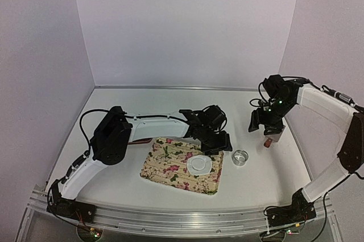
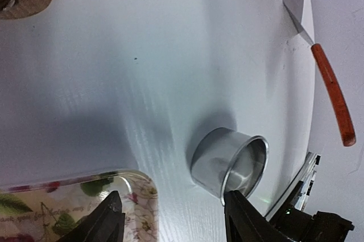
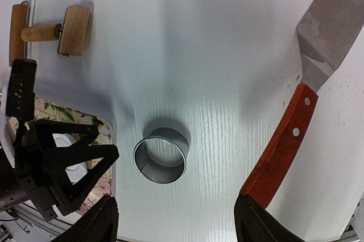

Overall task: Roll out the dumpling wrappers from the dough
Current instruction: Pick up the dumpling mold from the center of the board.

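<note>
The dough (image 1: pixel 199 165) is a flat, roughly round white piece on the floral tray (image 1: pixel 165 165), with a circular outline in its middle. I cannot tell any dumpling wrappers apart from it. My left gripper (image 1: pixel 220 145) hovers over the tray's far right corner. In its wrist view it (image 2: pixel 176 222) is open and holds nothing, and its right finger (image 2: pixel 244 219) is close to the metal ring cutter (image 2: pixel 227 162). My right gripper (image 3: pixel 176 225) is open and empty, above the table between the ring cutter (image 3: pixel 160 158) and the spatula (image 3: pixel 281 145).
The ring cutter (image 1: pixel 240 157) stands on the table just right of the tray. The red-handled spatula (image 1: pixel 267 141) lies under the right gripper (image 1: pixel 264 129). A wooden rolling pin (image 3: pixel 62 30) lies beyond the tray. Walls close off the left, back and right.
</note>
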Robot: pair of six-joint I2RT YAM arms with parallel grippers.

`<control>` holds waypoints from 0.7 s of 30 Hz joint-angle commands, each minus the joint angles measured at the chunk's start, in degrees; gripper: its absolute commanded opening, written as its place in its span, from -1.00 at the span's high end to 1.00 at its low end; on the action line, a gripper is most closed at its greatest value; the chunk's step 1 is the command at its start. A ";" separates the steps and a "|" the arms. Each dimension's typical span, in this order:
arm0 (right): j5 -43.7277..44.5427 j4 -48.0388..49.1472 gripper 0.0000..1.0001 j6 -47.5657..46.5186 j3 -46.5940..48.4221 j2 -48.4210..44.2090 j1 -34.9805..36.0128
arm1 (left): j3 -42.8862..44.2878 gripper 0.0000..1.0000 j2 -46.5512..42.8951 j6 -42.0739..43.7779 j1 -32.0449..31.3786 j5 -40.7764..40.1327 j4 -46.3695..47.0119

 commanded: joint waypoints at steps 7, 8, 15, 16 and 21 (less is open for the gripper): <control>-8.31 2.24 -0.39 -4.08 -4.85 0.62 1.13 | -5.49 -0.27 -9.90 -0.66 0.10 -8.74 4.65; -7.51 2.25 -0.41 -4.59 -4.24 1.38 1.60 | -7.15 -0.28 -11.79 -0.91 0.29 -9.81 4.78; -0.77 1.62 -0.49 -4.48 -2.16 8.42 5.94 | -19.31 -0.33 -21.61 -1.82 2.63 -12.66 4.70; -0.14 1.53 -0.51 -4.36 -1.91 9.19 6.90 | -20.61 -0.33 -22.76 -1.60 2.85 -12.99 4.18; 2.50 1.28 -0.57 -2.34 -0.71 12.88 11.34 | -27.27 -0.34 -27.32 -1.57 4.65 -12.49 3.99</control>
